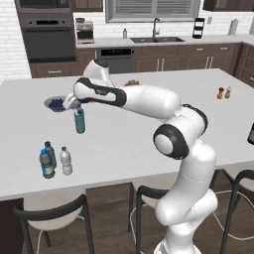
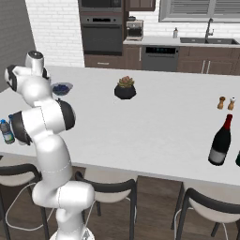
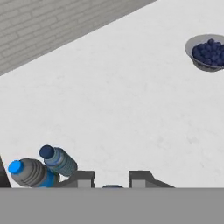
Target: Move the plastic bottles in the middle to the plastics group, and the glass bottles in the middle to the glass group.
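Kitchen island: your white surface (image 1: 149, 119) carries everything relevant, with ovens, sink and dark cabinets behind.

Arm: it reaches out over the left part of the surface. Your gripper (image 1: 75, 105) hangs above the surface with a blue-tinted bottle (image 1: 80, 120) suspended upright beneath it, clear of the surface. The jaws appear clamped on its cap; in the hand view the blue cap (image 3: 113, 187) sits between the two fingertips (image 3: 83, 178).

Glass side: a wine bottle (image 2: 221, 140) with a red top stands at the far right edge. Whether the black glass bottle has been delivered there I cannot tell.

Plastics group: at the near left corner stand a dark grey bottle with a blue label (image 1: 46, 164) and a blue bottle (image 1: 50, 150) touching or nearly touching it. A clear bottle with a white cap (image 1: 65, 160) stands just beside them, so I judge that one already delivered.

Other items: a bowl of blueberries (image 1: 57, 103) lies just behind the gripper; a small potted plant (image 2: 125, 88) and two shakers (image 1: 223, 93) stand well apart from the work.

Assessment: you are partway through. One plastic bottle looks placed; the second is in carriage and is not yet set down near the group. The glass bottle's status is unconfirmed.
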Motion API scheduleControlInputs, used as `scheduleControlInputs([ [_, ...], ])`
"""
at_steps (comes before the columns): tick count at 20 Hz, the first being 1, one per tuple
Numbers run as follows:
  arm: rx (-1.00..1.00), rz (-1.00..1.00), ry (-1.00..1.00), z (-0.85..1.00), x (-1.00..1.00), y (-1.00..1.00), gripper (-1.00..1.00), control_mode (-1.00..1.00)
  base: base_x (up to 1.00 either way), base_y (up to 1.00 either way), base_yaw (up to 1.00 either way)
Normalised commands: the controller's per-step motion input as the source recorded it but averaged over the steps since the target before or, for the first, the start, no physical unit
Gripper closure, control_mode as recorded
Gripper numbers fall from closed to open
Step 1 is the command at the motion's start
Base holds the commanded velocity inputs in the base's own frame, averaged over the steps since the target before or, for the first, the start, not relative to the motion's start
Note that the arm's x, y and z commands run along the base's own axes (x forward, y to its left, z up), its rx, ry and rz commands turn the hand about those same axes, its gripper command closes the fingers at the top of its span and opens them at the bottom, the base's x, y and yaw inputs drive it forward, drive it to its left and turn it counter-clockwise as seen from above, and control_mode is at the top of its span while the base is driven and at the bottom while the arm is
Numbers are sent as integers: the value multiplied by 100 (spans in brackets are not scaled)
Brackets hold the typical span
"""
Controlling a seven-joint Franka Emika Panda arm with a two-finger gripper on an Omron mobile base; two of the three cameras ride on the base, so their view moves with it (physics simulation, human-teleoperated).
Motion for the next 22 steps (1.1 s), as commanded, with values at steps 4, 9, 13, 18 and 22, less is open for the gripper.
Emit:
scheduleControlInputs([
  [4, 0, 11, 0, -25, -7, 27, 100, -100, 0, 0, 0],
  [9, 0, 7, 1, -38, -17, 5, 100, -100, 0, 0, 0],
  [13, 0, 6, 4, -42, -11, 17, 100, -100, 0, 0, 0],
  [18, -3, 5, -1, -61, -2, 12, 100, -100, 0, 0, 0],
  [22, -5, 5, -1, -57, 0, 16, 100, -100, 0, 0, 0],
])
